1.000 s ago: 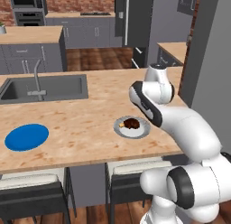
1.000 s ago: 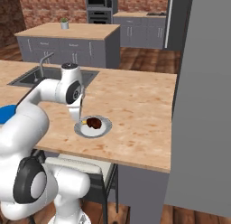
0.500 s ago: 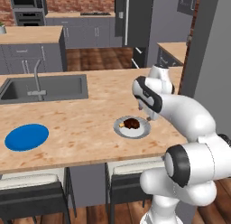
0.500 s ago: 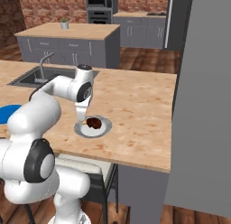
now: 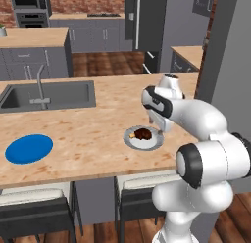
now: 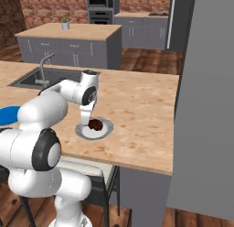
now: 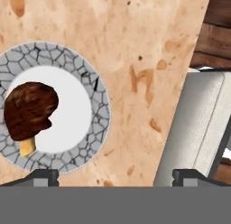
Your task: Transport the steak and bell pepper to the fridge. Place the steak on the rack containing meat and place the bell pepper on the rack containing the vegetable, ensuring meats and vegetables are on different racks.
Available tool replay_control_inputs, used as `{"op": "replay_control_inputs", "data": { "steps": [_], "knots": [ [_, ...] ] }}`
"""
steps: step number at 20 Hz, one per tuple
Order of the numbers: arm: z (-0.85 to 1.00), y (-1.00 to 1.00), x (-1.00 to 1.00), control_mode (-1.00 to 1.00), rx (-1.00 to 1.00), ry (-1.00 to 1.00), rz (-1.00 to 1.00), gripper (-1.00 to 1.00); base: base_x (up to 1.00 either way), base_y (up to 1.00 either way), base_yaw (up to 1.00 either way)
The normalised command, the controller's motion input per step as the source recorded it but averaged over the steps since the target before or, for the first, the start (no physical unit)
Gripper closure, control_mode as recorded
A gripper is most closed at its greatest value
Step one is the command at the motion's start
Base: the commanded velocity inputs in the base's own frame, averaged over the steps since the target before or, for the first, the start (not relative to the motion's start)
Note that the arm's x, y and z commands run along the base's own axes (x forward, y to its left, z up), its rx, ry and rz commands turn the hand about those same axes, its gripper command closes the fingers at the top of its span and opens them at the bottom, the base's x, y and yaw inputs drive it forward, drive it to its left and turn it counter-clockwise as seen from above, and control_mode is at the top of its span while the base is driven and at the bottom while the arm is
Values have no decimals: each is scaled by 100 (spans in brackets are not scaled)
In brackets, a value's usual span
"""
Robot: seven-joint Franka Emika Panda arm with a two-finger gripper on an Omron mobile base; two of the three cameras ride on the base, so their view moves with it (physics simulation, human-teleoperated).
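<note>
Gripper [image 5: 158,130] open wide, holding nothing | steak [image 7: 29,109] on the plate [image 7: 102,111] near the counter's [image 5: 88,139] front edge | steak sits off to one side, not between the fingers

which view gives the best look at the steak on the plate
The hand view: the steak sits large and unblocked on the grey-rimmed plate, its yellowish end visible. In the left base view it is a small dark lump, and in the right base view too, beside the gripper.
</note>
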Motion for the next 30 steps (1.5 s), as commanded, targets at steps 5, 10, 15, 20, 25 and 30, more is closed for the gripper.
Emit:
{"op": "replay_control_inputs", "data": {
  "steps": [5, 10, 15, 20, 25, 30],
  "knots": [
    [-51, 0, 32, -100, 5, 0, 3, -100, 0, 0, 0],
    [-52, 2, 62, -100, 8, 0, 1, -100, 0, 0, 0],
    [-23, 4, 72, -100, 0, 0, 2, -100, 0, 0, 0],
    [-20, 6, 66, -100, 0, 0, 0, -100, 0, 0, 0],
    [-28, 19, 34, -100, 0, 6, 0, -100, 0, 0, 0],
    [-28, 5, 1, -100, 0, 10, 0, -100, 0, 0, 0]
  ]
}}
